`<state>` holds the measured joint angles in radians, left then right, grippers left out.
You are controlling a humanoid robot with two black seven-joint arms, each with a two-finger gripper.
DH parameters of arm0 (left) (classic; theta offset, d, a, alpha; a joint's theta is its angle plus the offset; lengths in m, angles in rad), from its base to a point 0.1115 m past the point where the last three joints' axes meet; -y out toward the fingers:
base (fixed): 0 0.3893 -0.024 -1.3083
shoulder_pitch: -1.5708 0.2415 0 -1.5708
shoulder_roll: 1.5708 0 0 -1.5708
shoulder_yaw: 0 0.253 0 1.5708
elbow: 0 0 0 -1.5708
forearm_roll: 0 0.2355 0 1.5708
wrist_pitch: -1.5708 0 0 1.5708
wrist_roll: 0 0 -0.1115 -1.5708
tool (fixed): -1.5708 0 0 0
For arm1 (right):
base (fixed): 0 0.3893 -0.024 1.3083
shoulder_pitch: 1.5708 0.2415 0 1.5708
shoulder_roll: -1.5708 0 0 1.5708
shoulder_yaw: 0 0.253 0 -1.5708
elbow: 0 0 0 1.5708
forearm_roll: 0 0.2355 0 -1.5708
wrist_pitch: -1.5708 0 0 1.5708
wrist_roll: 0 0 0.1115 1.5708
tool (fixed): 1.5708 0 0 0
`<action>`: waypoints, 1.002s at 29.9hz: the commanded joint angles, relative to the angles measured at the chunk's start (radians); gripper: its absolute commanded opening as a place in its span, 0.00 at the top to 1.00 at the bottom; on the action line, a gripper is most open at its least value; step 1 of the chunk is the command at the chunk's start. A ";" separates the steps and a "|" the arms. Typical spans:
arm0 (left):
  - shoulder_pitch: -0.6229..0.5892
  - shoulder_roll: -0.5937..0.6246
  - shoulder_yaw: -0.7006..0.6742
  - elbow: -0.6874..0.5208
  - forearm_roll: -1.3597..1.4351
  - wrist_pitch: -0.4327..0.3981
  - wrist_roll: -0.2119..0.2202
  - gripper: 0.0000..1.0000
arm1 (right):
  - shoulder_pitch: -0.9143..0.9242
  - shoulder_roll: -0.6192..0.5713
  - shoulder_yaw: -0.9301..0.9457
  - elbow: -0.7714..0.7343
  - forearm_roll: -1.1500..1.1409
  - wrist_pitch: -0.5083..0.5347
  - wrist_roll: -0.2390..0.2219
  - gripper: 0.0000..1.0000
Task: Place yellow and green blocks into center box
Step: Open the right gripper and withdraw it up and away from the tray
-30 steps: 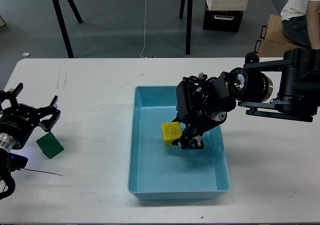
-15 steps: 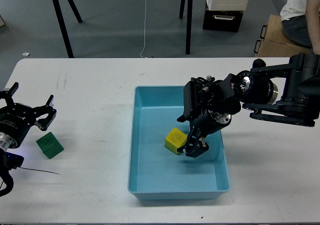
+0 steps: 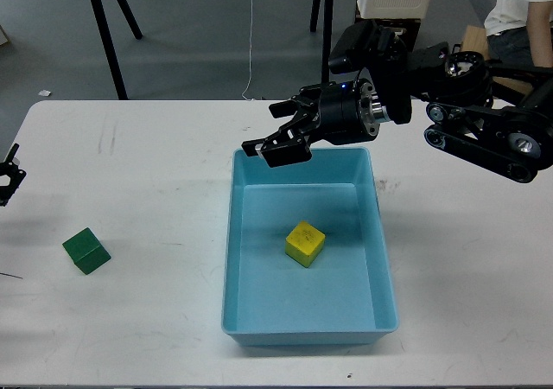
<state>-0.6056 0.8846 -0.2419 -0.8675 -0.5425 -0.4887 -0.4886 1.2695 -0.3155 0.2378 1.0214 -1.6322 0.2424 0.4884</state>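
yellow block (image 3: 305, 244) in blue box (image 3: 244, 259), right claw (image 3: 278, 134) wide, green block (image 3: 86, 251) on table (image 3: 155, 190)

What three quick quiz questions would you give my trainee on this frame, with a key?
1. True or false: the yellow block lies inside the blue box.
2. Where is the green block? A) in the box B) on the table left of the box C) in the right hand
3. Fill in: the right hand is open and holds ____.

Key:
1. True. It rests on the box floor, clear of the walls.
2. B. It sits on the white table, apart from the box.
3. Nothing. Its fingers are spread above the box's far rim. Only a small part of the left hand shows at the left edge.
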 commanded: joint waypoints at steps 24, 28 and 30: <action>-0.281 -0.018 0.009 0.544 0.699 0.000 0.000 0.00 | -0.219 0.243 0.413 -0.073 0.525 -0.167 0.000 0.02; -0.319 -0.018 0.009 0.607 0.814 0.000 0.000 0.00 | -0.226 0.214 0.425 -0.063 0.531 -0.173 0.000 0.02; -0.339 -0.019 0.009 0.627 0.857 0.000 0.000 0.00 | -0.240 0.202 0.429 -0.049 0.531 -0.175 0.000 0.02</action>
<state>-0.9159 0.8671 -0.2332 -0.2742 0.2462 -0.4887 -0.4887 1.0436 -0.0952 0.6603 0.9565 -1.1037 0.0707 0.4886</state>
